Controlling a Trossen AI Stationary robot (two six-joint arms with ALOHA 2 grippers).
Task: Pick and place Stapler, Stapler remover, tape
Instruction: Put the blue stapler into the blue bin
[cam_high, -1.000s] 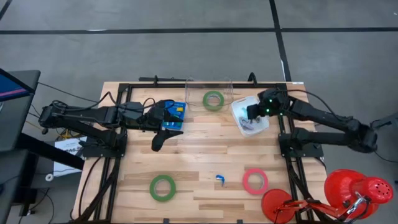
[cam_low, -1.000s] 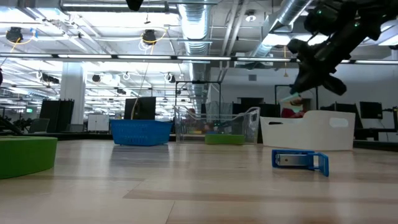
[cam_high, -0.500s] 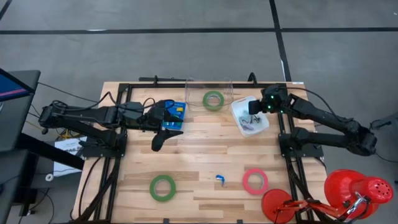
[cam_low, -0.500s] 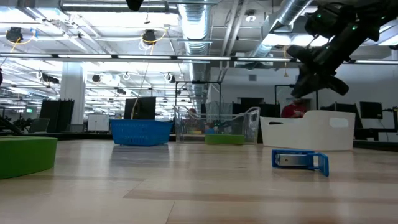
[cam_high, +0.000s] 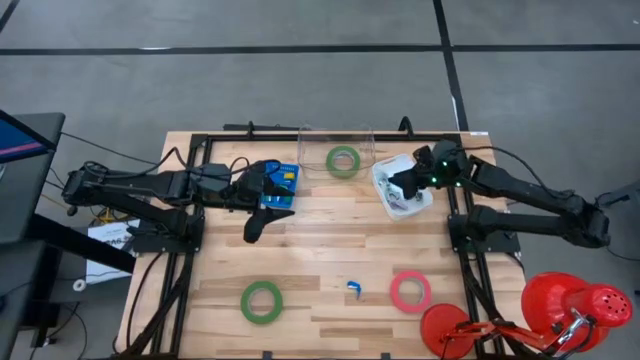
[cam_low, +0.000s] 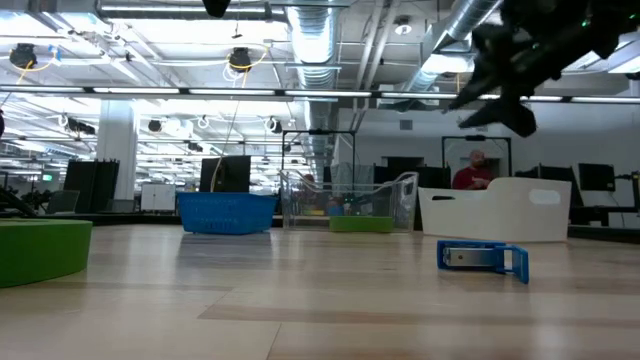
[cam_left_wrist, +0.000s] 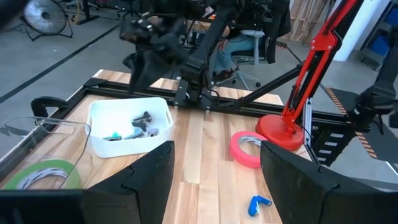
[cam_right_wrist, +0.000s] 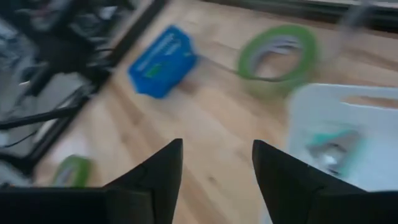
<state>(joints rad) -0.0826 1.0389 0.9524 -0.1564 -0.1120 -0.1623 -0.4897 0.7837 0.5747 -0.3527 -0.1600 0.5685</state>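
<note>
My right gripper (cam_high: 400, 184) hangs open above the white bin (cam_high: 425, 200), with nothing between its fingers (cam_right_wrist: 214, 180). Small teal and dark items (cam_left_wrist: 132, 127) lie in the bin. One green tape roll (cam_high: 343, 160) lies flat in the clear container, another (cam_high: 261, 300) lies near the table's front left, and a pinkish-red roll (cam_high: 410, 291) lies at the front right. A small blue item (cam_high: 354, 288) lies between the last two; stapler or stapler remover, I cannot tell. My left gripper (cam_high: 262, 222) waits open beside the blue basket (cam_high: 283, 183).
The clear container (cam_low: 340, 205) stands at the far edge between the blue basket and the white bin. A red desk lamp (cam_high: 560, 310) stands at the table's front right corner. Bare wood lies across the table's middle.
My right gripper has opened above the white bin. The small teal thing that hung from its fingertips no longer shows there. The gripper has since risen and tipped toward level.
</note>
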